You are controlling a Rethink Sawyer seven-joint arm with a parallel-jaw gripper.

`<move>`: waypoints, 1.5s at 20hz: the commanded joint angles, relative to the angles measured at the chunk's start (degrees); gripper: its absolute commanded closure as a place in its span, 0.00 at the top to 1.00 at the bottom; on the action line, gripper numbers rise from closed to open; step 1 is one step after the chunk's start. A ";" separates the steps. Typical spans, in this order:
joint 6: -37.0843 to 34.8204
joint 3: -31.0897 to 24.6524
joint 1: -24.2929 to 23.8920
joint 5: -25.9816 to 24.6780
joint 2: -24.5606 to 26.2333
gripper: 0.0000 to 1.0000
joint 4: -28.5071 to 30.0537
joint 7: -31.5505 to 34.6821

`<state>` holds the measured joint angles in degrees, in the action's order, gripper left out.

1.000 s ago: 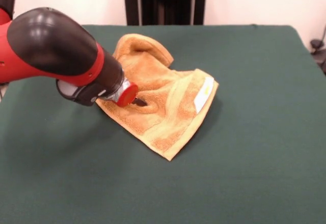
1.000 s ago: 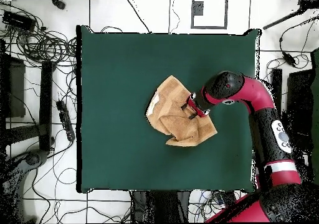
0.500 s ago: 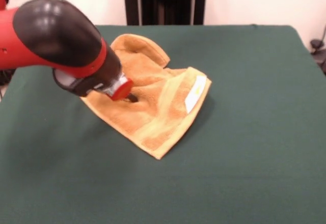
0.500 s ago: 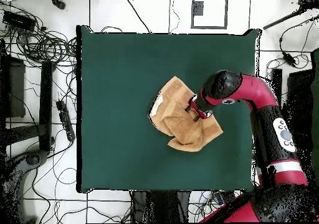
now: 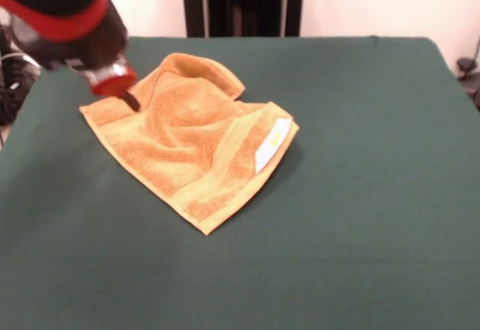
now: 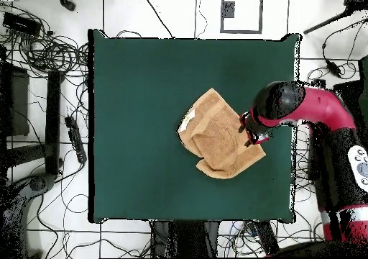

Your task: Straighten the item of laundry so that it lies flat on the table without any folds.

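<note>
The orange-tan towel [image 5: 187, 131] lies left of centre on the green table [image 5: 367, 195], mostly spread out. Its far edge is folded over in a hump, and its right side, with the white label [image 5: 272, 141], is still doubled over. My gripper [image 5: 133, 103] is at the towel's left corner, raised over the table, open above the cloth near its edge. In the overhead view the towel [image 6: 215, 132] lies right of the middle of the table [image 6: 136, 126]. The gripper [image 6: 249, 128] is at the towel's right side there.
The red and black arm [image 5: 60, 7] reaches in from the upper left; from overhead the arm [image 6: 298, 106] is over the table's right edge. The black pedestal [image 5: 244, 0] stands behind the far edge. Cables [image 6: 43, 55] lie on the floor around the table.
My gripper has pulled the towel's corner to the left and away in the front view. The towel has opened out wider and slid left with it.
</note>
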<state>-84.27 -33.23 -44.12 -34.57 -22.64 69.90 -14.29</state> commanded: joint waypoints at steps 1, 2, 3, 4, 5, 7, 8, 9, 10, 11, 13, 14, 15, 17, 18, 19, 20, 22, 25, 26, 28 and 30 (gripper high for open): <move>-5.36 7.03 6.31 6.40 -7.98 1.00 6.57 29.39; -5.57 8.06 6.96 7.77 -8.03 1.00 6.89 32.22; -5.31 8.90 7.59 8.89 -8.04 1.00 7.22 34.39; -4.80 9.56 8.17 9.60 -8.02 1.00 7.38 35.74; -4.28 10.22 8.74 10.31 -8.00 1.00 7.53 37.10; -4.06 11.63 9.99 12.61 -7.77 1.00 7.76 40.81; -4.28 12.38 10.65 14.27 -7.53 1.00 7.85 43.44; -4.52 13.10 11.44 16.03 -7.04 1.00 7.88 46.21; -4.57 13.75 12.19 17.95 -6.62 1.00 8.14 48.87; -4.47 14.25 13.02 20.19 -6.33 1.00 8.54 51.45; -4.21 15.08 15.05 23.59 -6.07 1.00 8.99 55.12; -3.04 15.09 15.79 25.86 -6.15 1.00 9.94 56.86; -1.62 15.23 16.82 27.77 -6.10 1.00 10.62 59.04; 1.41 15.31 19.08 29.26 -6.49 1.00 11.46 61.13; 3.69 15.46 20.13 29.83 -6.50 1.00 12.04 62.31; 5.54 16.00 21.54 29.90 -6.15 1.00 11.82 64.28; 7.25 16.44 22.53 29.83 -5.83 1.00 12.14 65.28; 11.68 16.50 23.42 31.58 -4.59 1.00 13.12 67.86; 18.00 16.58 24.19 32.92 -2.78 1.00 14.50 70.72; 20.35 16.93 24.58 32.55 -1.94 1.00 14.76 71.80; 24.29 18.11 25.95 30.22 0.08 1.00 14.05 73.35; 29.73 18.58 26.18 30.27 1.33 1.00 15.13 75.76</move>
<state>-68.84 -16.90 -20.68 -5.16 -29.58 76.35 40.20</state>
